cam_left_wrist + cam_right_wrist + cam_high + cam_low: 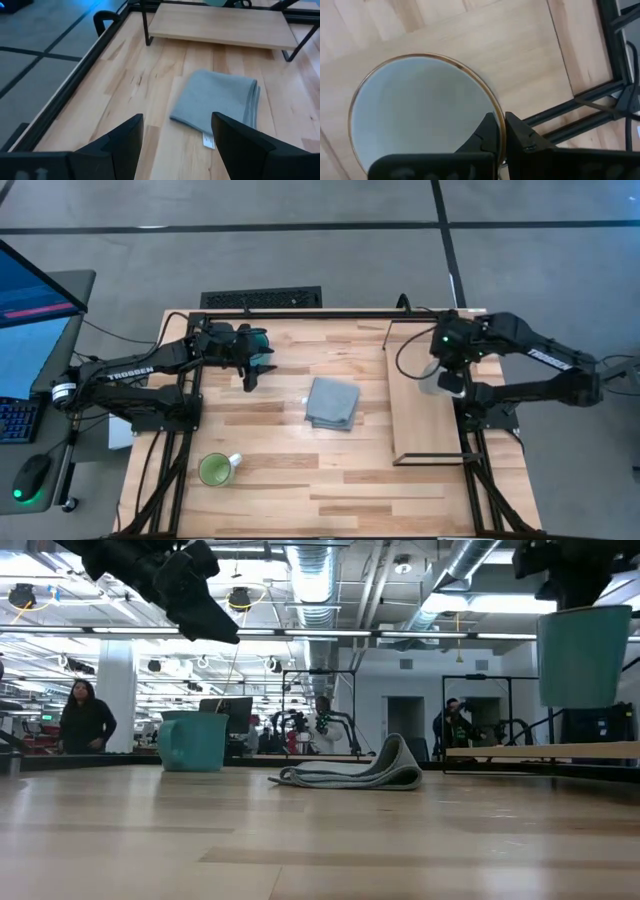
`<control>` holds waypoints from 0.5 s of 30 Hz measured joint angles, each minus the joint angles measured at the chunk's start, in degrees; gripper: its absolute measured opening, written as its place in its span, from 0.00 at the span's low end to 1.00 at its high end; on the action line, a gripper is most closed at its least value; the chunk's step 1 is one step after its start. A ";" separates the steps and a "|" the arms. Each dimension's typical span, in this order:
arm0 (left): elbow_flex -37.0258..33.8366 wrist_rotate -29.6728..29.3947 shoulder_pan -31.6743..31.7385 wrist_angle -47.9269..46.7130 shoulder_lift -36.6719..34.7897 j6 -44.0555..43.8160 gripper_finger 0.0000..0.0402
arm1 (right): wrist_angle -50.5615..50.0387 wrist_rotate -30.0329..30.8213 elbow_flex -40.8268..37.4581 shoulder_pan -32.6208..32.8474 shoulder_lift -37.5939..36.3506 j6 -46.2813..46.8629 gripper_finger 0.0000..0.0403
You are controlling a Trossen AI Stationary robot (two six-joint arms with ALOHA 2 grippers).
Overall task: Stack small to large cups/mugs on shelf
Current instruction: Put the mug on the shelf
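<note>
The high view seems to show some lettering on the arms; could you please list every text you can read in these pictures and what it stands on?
"TROSSEN": white letters on the left arm and, less clearly, the right arm, high view.
Cloth: small white tag at its edge, too small to read.
Monitor: red stripe on screen, unreadable.
No other readable text.

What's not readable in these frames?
- Teal mug, white inside: right gripper shut on its rim; handle cut off in right wrist view, mug hidden under the arm from above.
- Other teal mug: mostly hidden under left gripper from above.
- Cloth tag: too small.
</note>
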 joint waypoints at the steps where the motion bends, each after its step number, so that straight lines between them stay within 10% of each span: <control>1: 0.01 0.00 0.00 0.19 0.00 -0.13 0.56 | 0.45 -0.25 -0.38 -1.17 0.09 -1.50 0.06; 15: 0.00 0.00 0.00 0.39 0.00 -0.70 0.56 | 7.98 -1.12 -0.94 -12.48 10.46 -17.04 0.06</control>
